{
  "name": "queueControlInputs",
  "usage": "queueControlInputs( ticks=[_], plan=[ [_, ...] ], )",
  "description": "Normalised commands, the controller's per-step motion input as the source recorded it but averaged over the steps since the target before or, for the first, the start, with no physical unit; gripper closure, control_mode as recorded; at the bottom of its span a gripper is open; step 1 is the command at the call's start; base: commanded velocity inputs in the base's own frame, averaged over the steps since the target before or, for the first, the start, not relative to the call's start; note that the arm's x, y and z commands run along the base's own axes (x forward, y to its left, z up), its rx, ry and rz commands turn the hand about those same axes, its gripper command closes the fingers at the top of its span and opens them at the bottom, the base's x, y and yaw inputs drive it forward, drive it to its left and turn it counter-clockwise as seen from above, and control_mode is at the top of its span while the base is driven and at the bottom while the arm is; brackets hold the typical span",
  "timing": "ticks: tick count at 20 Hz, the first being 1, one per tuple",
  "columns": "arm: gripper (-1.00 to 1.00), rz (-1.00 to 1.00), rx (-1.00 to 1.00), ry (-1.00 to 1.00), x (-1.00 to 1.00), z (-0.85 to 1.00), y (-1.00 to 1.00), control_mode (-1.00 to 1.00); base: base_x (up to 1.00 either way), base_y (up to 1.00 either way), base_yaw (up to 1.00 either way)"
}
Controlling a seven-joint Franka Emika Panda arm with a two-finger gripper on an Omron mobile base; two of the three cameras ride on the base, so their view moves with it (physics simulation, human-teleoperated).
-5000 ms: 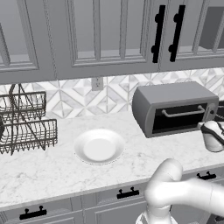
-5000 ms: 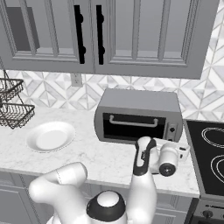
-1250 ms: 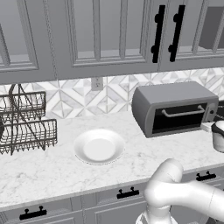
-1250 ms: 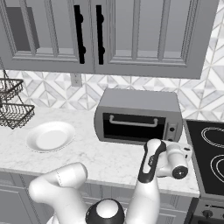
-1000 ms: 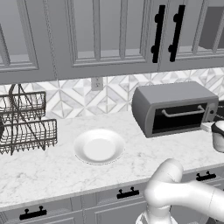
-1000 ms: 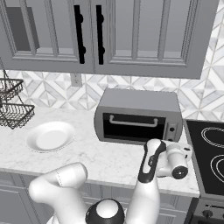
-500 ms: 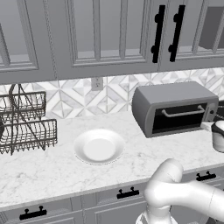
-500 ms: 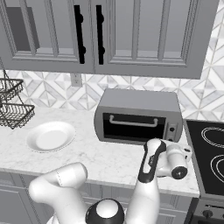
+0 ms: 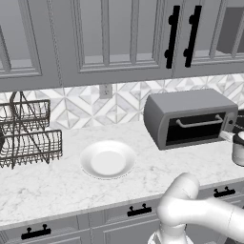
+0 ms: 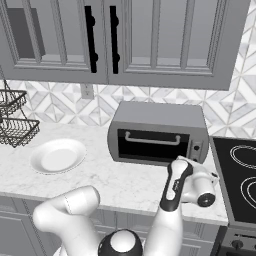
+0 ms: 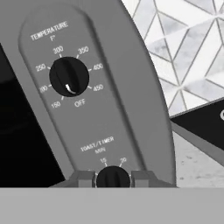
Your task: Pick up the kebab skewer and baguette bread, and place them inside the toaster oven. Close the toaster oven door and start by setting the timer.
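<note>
In the hand view the end effector (image 11: 113, 178) is seen narrowed around the timer knob (image 11: 113, 178), one finger tip (image 11: 84, 179) on each side of the small dark dial; the tips appear to touch its rim, so the knob is judged to be pinched, though true contact cannot be confirmed. Nothing else is held.

The step in hand is judged to be the setting of the timer. It would be done well if the pinch were kept centred on the knob and the wrist were rolled about the knob's own axis, without pushing or pulling on the panel. The grip should be kept firm enough that the tips do not slide round the dial. The turn is best carried toward the printed minute marks above the knob, and the tips opened only once the dial sits on a mark.

Above it on the same panel the temperature knob (image 11: 69, 76) is seen untouched. In the right base view the toaster oven (image 10: 159, 131) stands on the worktop (image 10: 115, 180) near the stove, with the toaster oven door (image 10: 150, 145) shut. A white plate (image 9: 107, 160) lies bare, well apart to the left. The kebab skewer and baguette bread are judged to be inside; the dark glass hides them.
</note>
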Motion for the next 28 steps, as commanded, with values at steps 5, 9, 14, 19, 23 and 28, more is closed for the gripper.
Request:
queueControlInputs(
  ticks=[5,9,14,19,23,28],
  plan=[
    [1.0,0.0,0.19,-0.06,-0.02,0.0,0.0,-1.0,0.0,0.0,0.0],
    [1.0,0.0,0.19,-0.04,-0.08,0.0,0.0,-1.0,0.0,0.0,0.0],
    [1.0,-0.01,0.16,-0.04,-0.05,0.0,0.0,-1.0,0.0,0.0,0.0],
    [1.0,-0.01,0.16,-0.05,-0.07,0.0,0.0,-1.0,0.0,0.0,0.0],
    [1.0,-0.01,0.16,-0.07,-0.18,0.0,0.0,-1.0,0.0,0.0,0.0],
    [1.0,-0.01,0.18,-0.03,-0.13,0.0,0.0,-1.0,0.0,0.0,0.0]
  ],
)
